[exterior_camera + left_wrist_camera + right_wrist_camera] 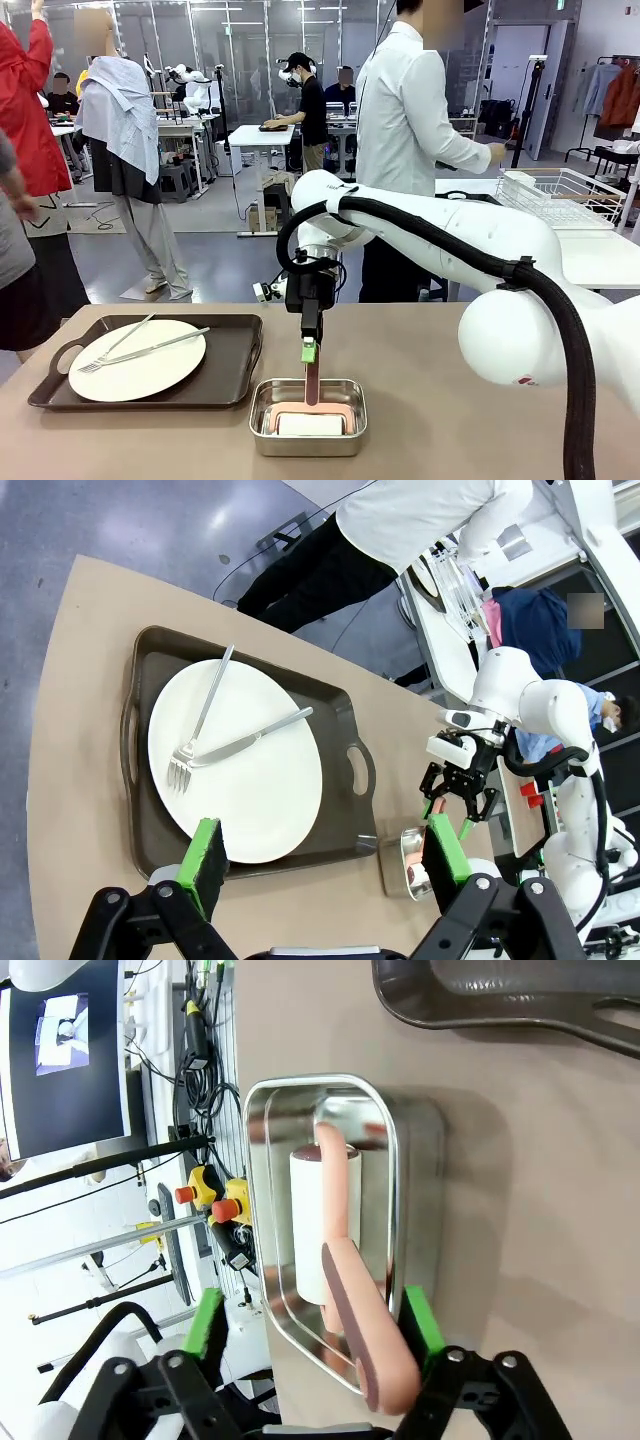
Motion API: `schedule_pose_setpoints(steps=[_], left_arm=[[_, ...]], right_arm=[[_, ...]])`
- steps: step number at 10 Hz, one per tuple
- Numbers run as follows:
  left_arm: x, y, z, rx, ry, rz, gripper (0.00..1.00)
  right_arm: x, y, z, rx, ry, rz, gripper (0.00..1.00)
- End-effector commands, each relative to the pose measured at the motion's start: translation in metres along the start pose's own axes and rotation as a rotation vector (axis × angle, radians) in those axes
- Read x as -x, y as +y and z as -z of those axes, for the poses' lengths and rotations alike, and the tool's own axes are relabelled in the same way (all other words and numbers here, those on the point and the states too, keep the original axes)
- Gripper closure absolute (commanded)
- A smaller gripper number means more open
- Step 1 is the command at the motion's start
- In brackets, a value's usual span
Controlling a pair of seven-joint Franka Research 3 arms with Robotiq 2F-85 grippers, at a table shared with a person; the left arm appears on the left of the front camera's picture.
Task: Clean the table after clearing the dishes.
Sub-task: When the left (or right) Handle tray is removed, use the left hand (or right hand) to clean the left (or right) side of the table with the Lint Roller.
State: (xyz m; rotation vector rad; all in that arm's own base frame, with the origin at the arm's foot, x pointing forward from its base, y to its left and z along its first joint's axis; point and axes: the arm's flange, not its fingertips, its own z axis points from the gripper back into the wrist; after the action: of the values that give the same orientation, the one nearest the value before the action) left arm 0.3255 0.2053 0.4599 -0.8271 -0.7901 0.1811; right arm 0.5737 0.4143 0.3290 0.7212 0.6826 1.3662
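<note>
Front view: 1 tray [235, 360] with plate [140, 362], fork [118, 342] and knife [170, 343] sits at left end of table [420, 430] (uncleared). Wiping pending: right gripper [312, 1305] gapes around roller handle [362, 1330] in pan [262, 400], ungripped; left gripper [325, 835] spread, empty.

Far across the room you see a glossy grey floor [210, 250] catching pale overhead light. A white table [262, 135] stands far centre before glass partitions [250, 50]. At right, a wire rack [560, 195] sits on another white table [600, 255], and clothes [612, 92] hang behind it.
</note>
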Motion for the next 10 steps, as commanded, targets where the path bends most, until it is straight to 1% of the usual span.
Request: schedule_pose_setpoints(steps=[1,2,3,4,5,6,7,8,9,10], left_arm=[[-0.0002,0.0009,-0.0015,0.016,-0.008,0.007,0.00],[-0.0002,0.0009,-0.0015,0.016,-0.008,0.007,0.00],[-0.0002,0.0009,-0.0015,0.016,-0.008,0.007,0.00],[-0.0002,0.0009,-0.0015,0.016,-0.008,0.007,0.00],[-0.0002,0.0009,-0.0015,0.016,-0.008,0.007,0.00],[-0.0002,0.0009,-0.0015,0.016,-0.008,0.007,0.00],[-0.0002,0.0009,-0.0015,0.016,-0.008,0.007,0.00],[-0.0002,0.0009,-0.0015,0.016,-0.008,0.007,0.00],[-0.0002,0.0009,-0.0015,0.016,-0.008,0.007,0.00],[-0.0002,0.0009,-0.0015,0.016,-0.008,0.007,0.00]], right_arm=[[-0.0194,-0.0067,-0.0196,0.003,0.022,0.002,0.38],[-0.0187,-0.0067,-0.0198,0.002,0.021,0.001,0.24],[-0.0190,-0.0071,-0.0203,0.002,0.020,0.004,0.58],[-0.0190,-0.0074,-0.0208,0.003,0.023,0.007,0.44],[-0.0195,-0.0082,-0.0207,0.004,0.029,0.008,0.77],[-0.0190,-0.0095,-0.0203,0.003,0.030,0.010,0.63],[-0.0189,-0.0107,-0.0195,0.002,0.025,0.011,0.96],[-0.0187,-0.0108,-0.0192,0.001,0.025,0.010,0.82],[-0.0193,-0.0107,-0.0192,0.002,0.026,0.010,1.00],[-0.0188,-0.0094,-0.0200,0.004,0.028,0.008,0.87]])
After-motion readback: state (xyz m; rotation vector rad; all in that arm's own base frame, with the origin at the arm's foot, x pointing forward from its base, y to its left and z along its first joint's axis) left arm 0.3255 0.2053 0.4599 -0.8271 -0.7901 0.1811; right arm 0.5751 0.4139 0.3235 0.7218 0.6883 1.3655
